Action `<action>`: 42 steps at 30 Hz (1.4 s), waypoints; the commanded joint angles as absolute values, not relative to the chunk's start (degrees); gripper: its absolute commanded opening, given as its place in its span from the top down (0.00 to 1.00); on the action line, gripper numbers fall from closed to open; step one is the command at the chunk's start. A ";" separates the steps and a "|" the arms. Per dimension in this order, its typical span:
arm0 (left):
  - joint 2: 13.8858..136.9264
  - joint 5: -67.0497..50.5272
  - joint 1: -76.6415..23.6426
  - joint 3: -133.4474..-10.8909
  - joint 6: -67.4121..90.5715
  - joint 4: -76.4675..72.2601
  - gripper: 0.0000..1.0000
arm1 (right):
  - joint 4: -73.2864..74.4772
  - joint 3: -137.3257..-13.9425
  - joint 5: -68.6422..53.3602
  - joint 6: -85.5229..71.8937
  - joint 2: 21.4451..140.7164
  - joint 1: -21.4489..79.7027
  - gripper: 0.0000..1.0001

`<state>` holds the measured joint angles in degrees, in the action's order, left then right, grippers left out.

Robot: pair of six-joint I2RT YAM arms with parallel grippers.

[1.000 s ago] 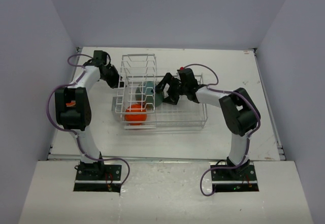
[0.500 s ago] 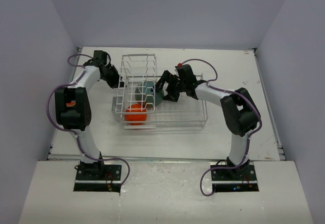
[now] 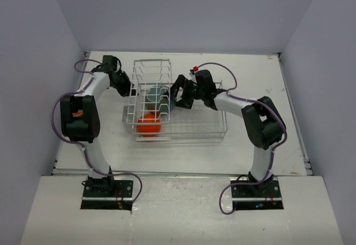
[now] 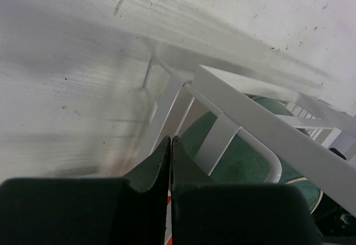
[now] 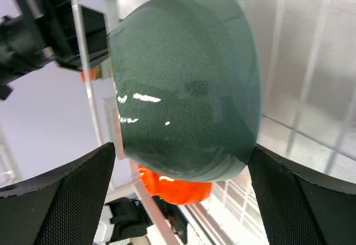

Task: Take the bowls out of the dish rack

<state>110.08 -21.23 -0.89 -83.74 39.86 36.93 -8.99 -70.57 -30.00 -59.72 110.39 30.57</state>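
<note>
The dish rack (image 3: 196, 137) stands mid-table with a dark teal bowl (image 3: 157, 95) on edge near its upright slots and an orange bowl (image 3: 149, 124) in front of it. My right gripper (image 3: 178, 96) reaches into the rack from the right. In the right wrist view it is open (image 5: 181, 164), and its fingers (image 5: 61, 200) stand on either side of the teal bowl (image 5: 183, 84). The orange bowl (image 5: 178, 188) shows below. My left gripper (image 3: 129, 89) is shut and empty (image 4: 169, 140), just outside the rack's left wire wall (image 4: 250, 114). The teal bowl (image 4: 245, 159) shows behind that wall.
The tall plate slots (image 3: 151, 73) rise at the rack's back left, between the two grippers. Bare white table (image 3: 250, 73) lies right of and behind the rack, with grey walls on three sides. The table's front edge (image 3: 183, 173) is near the arm bases.
My right gripper has risen a little inside the rack, and the teal bowl sits between its open fingers. The left arm has not moved.
</note>
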 commanded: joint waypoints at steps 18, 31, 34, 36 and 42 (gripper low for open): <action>109.34 -26.72 -2.64 -83.76 39.99 35.51 1.00 | -34.62 -64.69 -38.23 -72.76 108.72 31.73 0.01; 109.86 -26.72 -2.37 -84.11 39.73 35.60 1.00 | -46.14 -64.51 -36.30 -81.91 113.11 31.73 0.26; 109.86 -26.81 -2.11 -84.20 39.73 35.60 1.00 | -47.28 -65.91 -36.91 -83.67 114.78 31.73 0.32; 110.13 -26.81 -2.11 -84.20 39.73 35.60 1.00 | -48.51 -66.09 -36.91 -85.33 116.27 31.73 0.35; 110.74 -27.33 -1.93 -84.64 39.99 35.24 1.00 | -55.10 -66.89 -37.53 -89.21 120.49 31.73 0.52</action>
<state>110.17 -21.37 -0.89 -83.66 39.83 36.93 -48.60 -64.42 -37.50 -86.19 119.28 31.18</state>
